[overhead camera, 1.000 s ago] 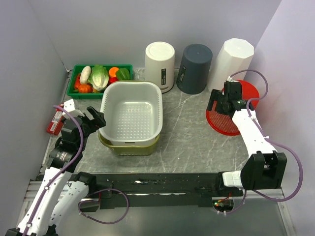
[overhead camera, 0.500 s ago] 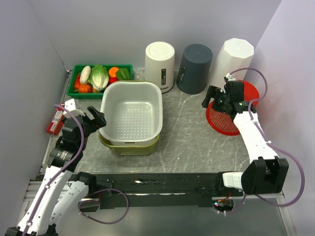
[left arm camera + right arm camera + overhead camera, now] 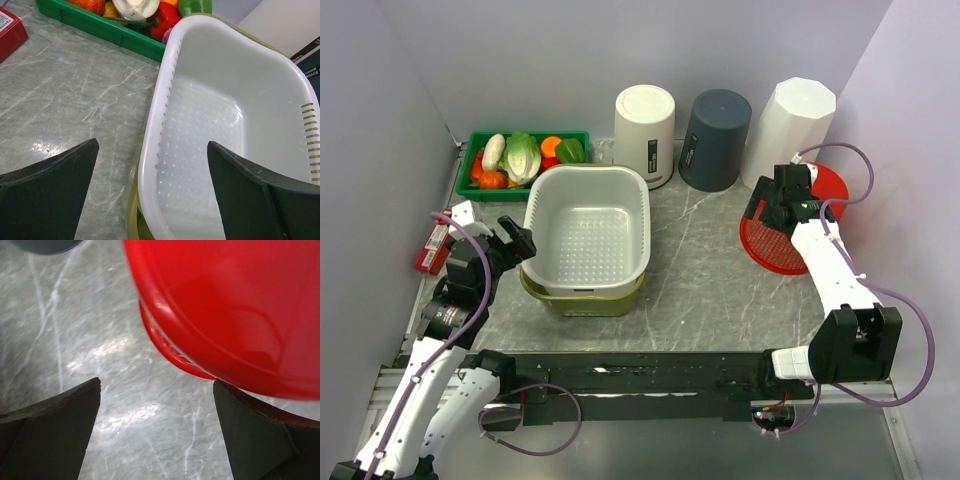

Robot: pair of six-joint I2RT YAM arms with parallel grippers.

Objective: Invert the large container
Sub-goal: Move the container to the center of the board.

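Note:
The large container [image 3: 588,235] is a white perforated basin, upright and nested in an olive-green tub [image 3: 582,303] at the table's left centre. My left gripper [image 3: 516,241] is open at the basin's left side. In the left wrist view the white rim [image 3: 150,150] runs between the two fingers of the left gripper [image 3: 152,144], one finger outside over the table and one over the inside. My right gripper [image 3: 769,206] is open at the left edge of a red bowl [image 3: 790,240]. In the right wrist view the right gripper [image 3: 157,383] has only table between its fingers, and the red bowl [image 3: 225,300] nears the right finger.
A green tray [image 3: 528,136] of toy vegetables stands behind the basin. A white canister [image 3: 645,122], a dark grey canister [image 3: 715,127] and a white faceted canister [image 3: 790,118] stand upside down along the back. A red box [image 3: 432,248] lies at the left edge.
The right wrist swung a little left and then back toward the red bowl, ending slightly closer to it. The left arm and the basin have not moved.

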